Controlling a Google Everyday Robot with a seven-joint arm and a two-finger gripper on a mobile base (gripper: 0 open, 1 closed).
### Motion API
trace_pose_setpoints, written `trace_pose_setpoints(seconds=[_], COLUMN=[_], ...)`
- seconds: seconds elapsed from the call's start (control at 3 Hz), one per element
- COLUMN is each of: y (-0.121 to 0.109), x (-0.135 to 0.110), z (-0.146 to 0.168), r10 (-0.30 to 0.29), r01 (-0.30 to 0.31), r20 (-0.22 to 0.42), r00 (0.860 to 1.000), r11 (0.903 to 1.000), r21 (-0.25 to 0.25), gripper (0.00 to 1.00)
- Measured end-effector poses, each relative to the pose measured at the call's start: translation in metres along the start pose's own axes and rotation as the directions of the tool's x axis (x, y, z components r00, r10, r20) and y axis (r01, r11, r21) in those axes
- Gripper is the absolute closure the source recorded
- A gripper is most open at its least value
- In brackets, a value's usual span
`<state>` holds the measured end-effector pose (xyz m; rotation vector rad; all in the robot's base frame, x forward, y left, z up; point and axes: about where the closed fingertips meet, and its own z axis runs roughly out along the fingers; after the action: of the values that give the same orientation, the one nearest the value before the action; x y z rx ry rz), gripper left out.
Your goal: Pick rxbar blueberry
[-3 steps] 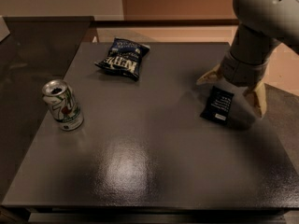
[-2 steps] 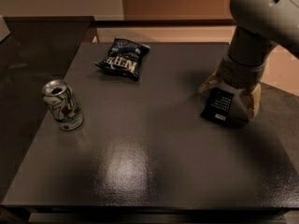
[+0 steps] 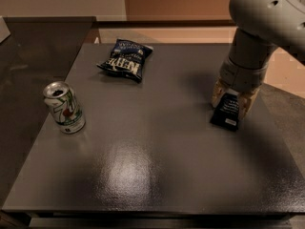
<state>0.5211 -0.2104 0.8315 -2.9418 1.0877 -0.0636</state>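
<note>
Rxbar blueberry (image 3: 227,110) lies flat on the right side of the dark table (image 3: 143,180), its white label at the near end. The gripper (image 3: 231,100) stands over the bar's far end, fingers (image 3: 218,94) drawn narrow and closing toward either long edge. On the left, about as near, a green-and-white soda can (image 3: 64,108) stands upright; its top shows a dark opening, and what is inside cannot be seen. Farther back, a crinkled dark blue chip bag (image 3: 125,59) lies flat, well apart from both.

Glossy tabletop (image 3: 143,171) — metal can (image 3: 64,108); matt plastic claw (image 3: 232,100) at right, closing around rxbar blueberry (image 3: 227,113).
</note>
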Motion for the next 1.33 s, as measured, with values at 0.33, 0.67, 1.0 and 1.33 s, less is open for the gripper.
trace_pose_setpoints(seconds=[0.33,0.67,1.0,1.33], y=[0.000,-0.004,-0.009,-0.013], x=[0.000,-0.002,-0.005,-0.008], z=[-0.004,-0.014,-0.032,-0.052], r10=[0.000,0.023,0.068,0.110], r01=[0.000,-0.023,-0.071,-0.116], r20=[0.000,0.023,0.038,0.048], r00=[1.000,0.999,0.997,0.993], r11=[1.0000,0.9992,0.9940,0.9853], r21=[0.000,0.032,0.083,0.126], gripper=[0.87,1.00,1.00,1.00])
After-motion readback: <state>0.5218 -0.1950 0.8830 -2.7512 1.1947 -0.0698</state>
